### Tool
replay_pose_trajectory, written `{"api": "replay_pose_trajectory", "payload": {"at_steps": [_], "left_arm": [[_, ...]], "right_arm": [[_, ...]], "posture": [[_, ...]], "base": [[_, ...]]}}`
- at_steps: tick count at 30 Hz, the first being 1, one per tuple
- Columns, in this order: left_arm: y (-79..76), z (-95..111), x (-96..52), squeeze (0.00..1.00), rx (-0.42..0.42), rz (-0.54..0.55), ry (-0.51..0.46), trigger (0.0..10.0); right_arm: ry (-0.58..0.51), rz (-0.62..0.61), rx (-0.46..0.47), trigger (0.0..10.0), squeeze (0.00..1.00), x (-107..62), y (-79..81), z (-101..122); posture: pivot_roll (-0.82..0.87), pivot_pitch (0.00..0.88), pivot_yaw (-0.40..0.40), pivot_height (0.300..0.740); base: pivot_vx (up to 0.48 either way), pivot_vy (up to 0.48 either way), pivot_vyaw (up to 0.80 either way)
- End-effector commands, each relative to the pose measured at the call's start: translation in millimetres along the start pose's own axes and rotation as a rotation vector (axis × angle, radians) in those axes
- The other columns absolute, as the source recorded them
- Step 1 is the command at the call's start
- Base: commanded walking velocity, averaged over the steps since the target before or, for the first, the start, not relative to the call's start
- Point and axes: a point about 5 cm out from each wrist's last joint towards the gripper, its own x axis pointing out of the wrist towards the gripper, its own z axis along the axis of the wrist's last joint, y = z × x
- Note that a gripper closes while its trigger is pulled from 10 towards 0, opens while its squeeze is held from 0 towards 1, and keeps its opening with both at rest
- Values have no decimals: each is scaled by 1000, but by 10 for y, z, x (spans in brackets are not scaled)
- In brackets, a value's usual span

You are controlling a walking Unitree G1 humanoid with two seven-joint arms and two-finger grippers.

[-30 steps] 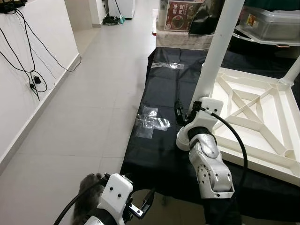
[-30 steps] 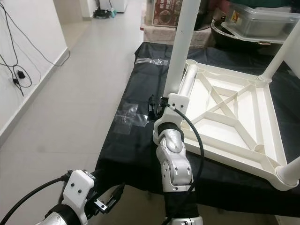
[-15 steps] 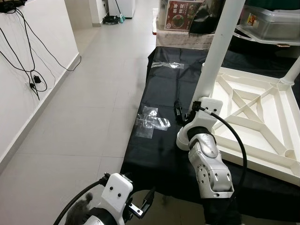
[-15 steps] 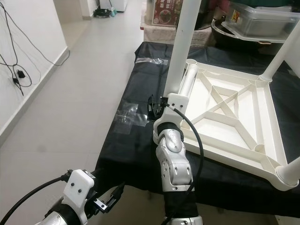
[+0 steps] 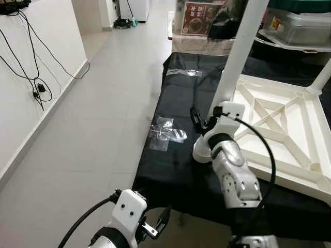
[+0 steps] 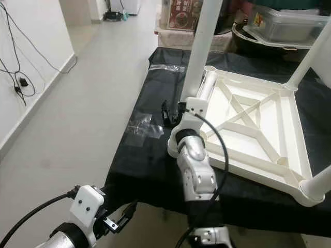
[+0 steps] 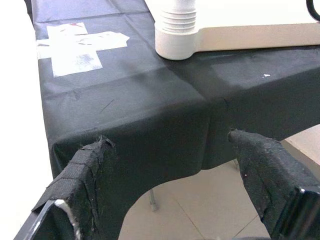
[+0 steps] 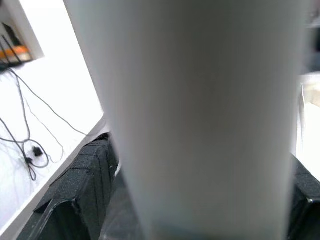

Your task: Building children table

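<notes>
An upturned white plastic children's table top [image 5: 282, 124] is seen lying on a black cloth [image 5: 176, 103] that covers a low surface, its ribbed underside facing up. A tall white table leg [image 5: 235, 57] stands upright at the near left corner of the top, and a second white leg [image 6: 310, 49] rises at the far right corner, while a third leg [image 6: 316, 187] is seen at the near right corner. The right gripper [image 5: 202, 120] is placed low on the near left leg, with its black fingers [image 8: 80, 180] set on either side of the white tube, which is shown standing loose between them in the right wrist view; the leg is thus not yet gripped by the right gripper. The left gripper [image 5: 155, 227] is held low in front of the cloth's near edge, its fingers [image 7: 90, 170] spread apart with nothing between them. In the left wrist view the ridged socket [image 7: 176, 27] at a corner of the table top is seen resting on the cloth. Crossed strips of clear tape are stuck on the cloth to the left of the near left leg, and another clear strip [image 5: 187, 72] lies farther back. Black cables [image 5: 31, 67] hang along the white wall on the left, above the tiled floor [image 5: 103, 113]
</notes>
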Motion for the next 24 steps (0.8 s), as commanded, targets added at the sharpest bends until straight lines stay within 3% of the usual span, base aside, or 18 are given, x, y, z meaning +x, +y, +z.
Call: {"api": "replay_pose_trajectory", "payload": {"at_steps": [1,7,14,18,21,24], "left_arm": [[-15,-43,2,0,-21,-2,12,10000],[-18,-47,-2,0,-24,-4,13,10000],[-15,-43,0,0,-22,-7,15,10000],[-14,-43,1,0,-21,-7,15,10000],[-17,-37,-9,0,-20,-5,14,10000],[-17,-36,-11,0,-20,-4,14,10000]], "right_arm": [[-18,42,28,10000,0,22,2,28],[-14,144,21,10000,0,83,-162,74],[46,420,23,10000,0,202,-316,142],[58,481,19,10000,0,235,-313,160],[136,744,40,10000,0,320,-226,204],[155,807,50,10000,0,331,-201,210]], "posture": [[103,101,-58,740],[103,101,-58,740],[112,116,-52,740],[113,114,-53,740],[129,114,-62,740],[129,114,-62,740]], "base": [[0,0,0],[0,0,0],[0,0,0],[0,0,0],[0,0,0],[0,0,0]]}}
